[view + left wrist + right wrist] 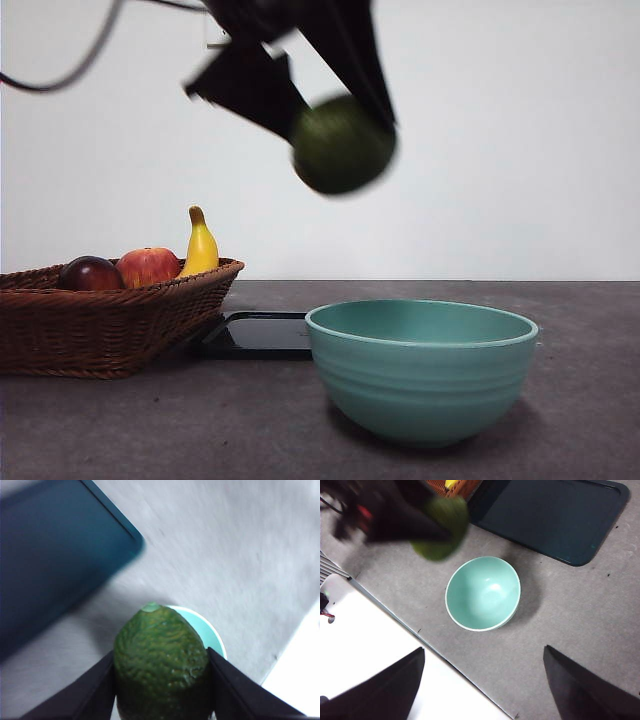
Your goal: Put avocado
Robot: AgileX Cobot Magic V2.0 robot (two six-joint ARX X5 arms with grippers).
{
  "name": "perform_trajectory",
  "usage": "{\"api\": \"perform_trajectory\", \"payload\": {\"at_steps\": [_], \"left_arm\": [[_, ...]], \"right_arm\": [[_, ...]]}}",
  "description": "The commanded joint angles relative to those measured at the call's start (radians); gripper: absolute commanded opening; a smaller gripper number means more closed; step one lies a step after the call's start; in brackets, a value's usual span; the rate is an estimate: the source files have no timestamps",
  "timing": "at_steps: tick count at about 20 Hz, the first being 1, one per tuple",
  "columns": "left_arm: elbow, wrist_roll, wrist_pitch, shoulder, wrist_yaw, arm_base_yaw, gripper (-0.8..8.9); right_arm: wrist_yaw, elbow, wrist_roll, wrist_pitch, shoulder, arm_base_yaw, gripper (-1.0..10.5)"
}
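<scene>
The avocado [340, 146], dull dark green with rough skin, hangs in the air in my left gripper [345, 130], which is shut on it. In the left wrist view the avocado [161, 660] fills the space between the two black jaws. It is high above the table, up and to the left of the teal bowl [421, 368]. The bowl's rim [212, 632] peeks from behind the fruit. In the right wrist view the avocado [441, 527] and the left arm are beside the empty bowl [483, 594]. My right gripper [482, 690] is open, high above the table.
A wicker basket [105, 320] at the left holds a dark red-purple fruit [90, 273], an apple [148, 266] and a banana [200, 245]. A dark tray [258, 335] lies flat between basket and bowl; it also shows in the right wrist view [555, 517]. The table's white edge [380, 645] is near the bowl.
</scene>
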Motion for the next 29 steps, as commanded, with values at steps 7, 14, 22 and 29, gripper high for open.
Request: {"api": "perform_trajectory", "payload": {"at_steps": [7, 14, 22, 29], "left_arm": [[0.021, -0.008, 0.081, 0.226, -0.056, -0.099, 1.50], [0.021, -0.006, 0.108, 0.308, -0.063, -0.111, 1.62], [0.021, -0.005, 0.111, 0.324, -0.063, -0.119, 3.53], [0.032, -0.006, 0.091, 0.323, -0.063, -0.119, 3.77]], "right_arm": [[0.000, 0.019, 0.003, 0.009, 0.008, 0.006, 3.8], [0.000, 0.019, 0.003, 0.009, 0.008, 0.006, 3.8], [0.000, 0.019, 0.003, 0.008, 0.008, 0.006, 3.8], [0.000, 0.019, 0.003, 0.008, 0.008, 0.006, 3.8]]}}
